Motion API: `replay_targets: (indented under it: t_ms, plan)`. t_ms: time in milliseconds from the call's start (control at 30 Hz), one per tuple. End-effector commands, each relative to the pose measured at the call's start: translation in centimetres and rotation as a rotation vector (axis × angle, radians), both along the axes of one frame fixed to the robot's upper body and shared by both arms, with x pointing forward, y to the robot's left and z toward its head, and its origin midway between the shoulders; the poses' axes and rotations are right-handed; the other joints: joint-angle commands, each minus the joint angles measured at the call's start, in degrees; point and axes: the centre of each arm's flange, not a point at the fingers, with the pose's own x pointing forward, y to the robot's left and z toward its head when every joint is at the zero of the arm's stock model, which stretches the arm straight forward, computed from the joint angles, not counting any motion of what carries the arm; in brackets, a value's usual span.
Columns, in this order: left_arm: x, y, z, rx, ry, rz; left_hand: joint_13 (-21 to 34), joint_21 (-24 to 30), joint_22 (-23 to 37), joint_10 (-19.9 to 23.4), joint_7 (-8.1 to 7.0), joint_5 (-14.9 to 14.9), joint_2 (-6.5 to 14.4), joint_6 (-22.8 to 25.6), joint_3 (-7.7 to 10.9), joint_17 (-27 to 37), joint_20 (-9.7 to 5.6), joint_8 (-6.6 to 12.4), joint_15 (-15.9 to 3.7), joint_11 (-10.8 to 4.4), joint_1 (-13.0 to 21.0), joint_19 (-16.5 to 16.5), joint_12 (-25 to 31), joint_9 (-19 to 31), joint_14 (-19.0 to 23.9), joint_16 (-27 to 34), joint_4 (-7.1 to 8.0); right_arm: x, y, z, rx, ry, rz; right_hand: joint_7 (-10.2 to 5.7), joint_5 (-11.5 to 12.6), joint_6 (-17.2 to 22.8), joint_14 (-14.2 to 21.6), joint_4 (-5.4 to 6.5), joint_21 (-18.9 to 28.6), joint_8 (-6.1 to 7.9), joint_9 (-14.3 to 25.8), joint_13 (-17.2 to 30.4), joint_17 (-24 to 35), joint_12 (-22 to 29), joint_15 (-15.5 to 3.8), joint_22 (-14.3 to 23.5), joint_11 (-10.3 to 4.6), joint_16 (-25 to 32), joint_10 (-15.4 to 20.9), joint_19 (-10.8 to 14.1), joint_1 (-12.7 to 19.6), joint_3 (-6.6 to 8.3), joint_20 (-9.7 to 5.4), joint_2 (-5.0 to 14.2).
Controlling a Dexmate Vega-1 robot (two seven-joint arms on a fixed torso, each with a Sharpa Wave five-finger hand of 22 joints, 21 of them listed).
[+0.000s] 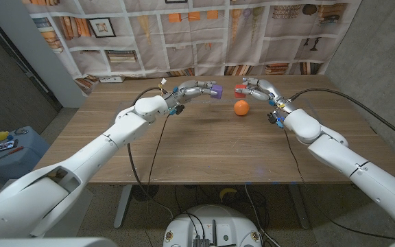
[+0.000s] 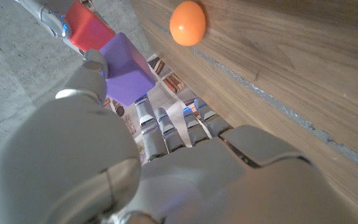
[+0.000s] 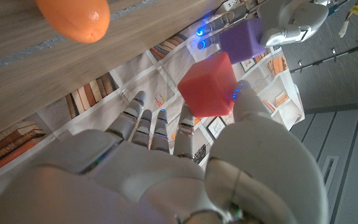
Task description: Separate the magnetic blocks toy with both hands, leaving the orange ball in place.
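One purple block (image 1: 217,91); one red block (image 1: 239,91); one orange ball (image 1: 241,108)

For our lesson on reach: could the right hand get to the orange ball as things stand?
Probably not freely: the right hand holds the red block. The ball lies just below it, uncovered.

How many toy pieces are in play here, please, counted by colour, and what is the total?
Purple: 1, the purple magnetic cube held by the left hand.
Red: 1, the red magnetic cube held by the right hand.
Orange: 1, the orange ball on the wooden table.
Total: 3.
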Motion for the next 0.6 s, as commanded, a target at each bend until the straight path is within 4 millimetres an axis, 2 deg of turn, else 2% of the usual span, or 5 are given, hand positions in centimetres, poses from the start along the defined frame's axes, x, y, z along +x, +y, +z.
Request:
replay_targets:
  t_ms: [33, 600]
  plan:
    - [-1.2, 1.6, 1.7, 0.172, -0.086, 0.132, 0.21, 0.35, 0.1, -0.09, -0.74, 0.18, 3.19, 15.43, -0.1, 0.12, 0.06, 0.86, -2.42, 0.15, 2.42, 0.07, 0.02, 2.39, -0.37, 0.16, 0.14, -0.6, -0.5, 0.3, -0.135, 0.008, -0.111, -4.56, 0.04, 5.22, -0.45, 0.03, -0.02, 0.59, 0.17, 0.06, 0.25, -0.16, 0.17, 0.13, -0.02, -0.17, 0.16, 0.2, 1.6, -0.43, -0.12, 1.54]
    - [-2.1, 2.7, 2.6, 0.357, -0.137, 0.258, 0.2, 0.41, 0.1, -0.2, -1.0, 0.18, 3.16, 14.91, -0.42, 0.11, -0.24, 0.73, -2.71, -0.03, 2.41, 0.15, 0.07, 2.4, -0.25, 0.23, 0.12, -1.3, -0.1, 0.3, -0.303, 0.034, -0.216, -4.8, 0.07, 5.13, -0.84, 0.0, -0.2, 0.56, 0.05, 0.04, 0.4, -0.71, -0.19, 0.13, -0.37, -0.38, 0.03, -0.09, 1.87, -0.65, -0.29, 1.84]
